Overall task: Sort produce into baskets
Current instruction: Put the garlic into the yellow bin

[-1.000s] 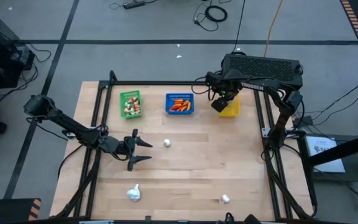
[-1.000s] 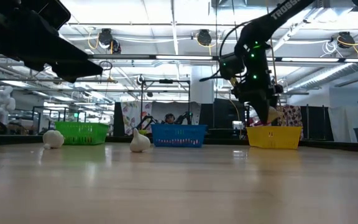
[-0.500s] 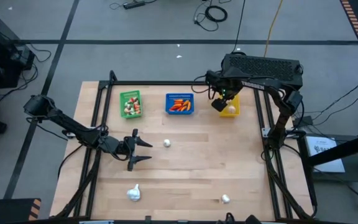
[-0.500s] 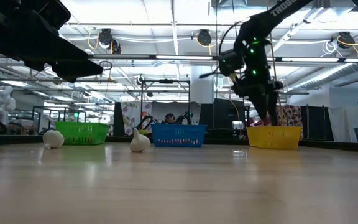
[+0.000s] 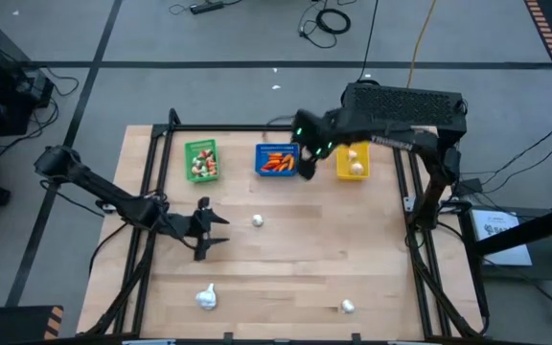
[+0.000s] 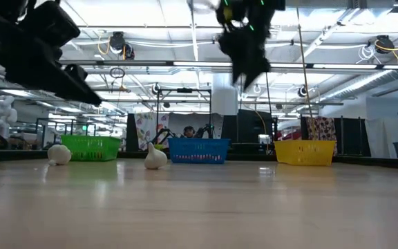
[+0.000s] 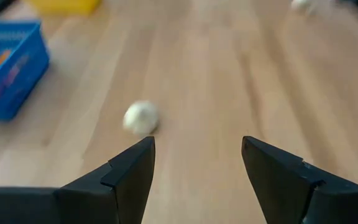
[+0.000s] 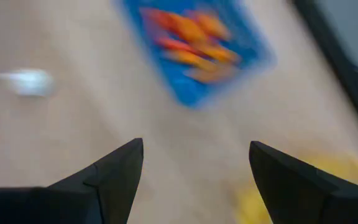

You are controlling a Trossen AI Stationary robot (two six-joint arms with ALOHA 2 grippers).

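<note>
We see right gripper (image 5: 307,169) wide, empty, by blue basket (image 5: 277,160) | left gripper (image 5: 211,233) wide near bulb (image 5: 257,221)

- A light wooden table (image 5: 286,259) with a dark frame along its edges carries everything.
- Three small baskets stand in a row near the far edge: a green basket (image 5: 201,160), a blue basket (image 5: 276,160) and a yellow basket (image 5: 352,164), each apart from the next.
- One white garlic bulb (image 5: 257,220) lies loose near the middle of the wood.
- A larger white bulb (image 5: 206,298) lies near the front edge toward the left.
- A third white bulb (image 5: 348,307) lies near the front edge toward the right.
</note>
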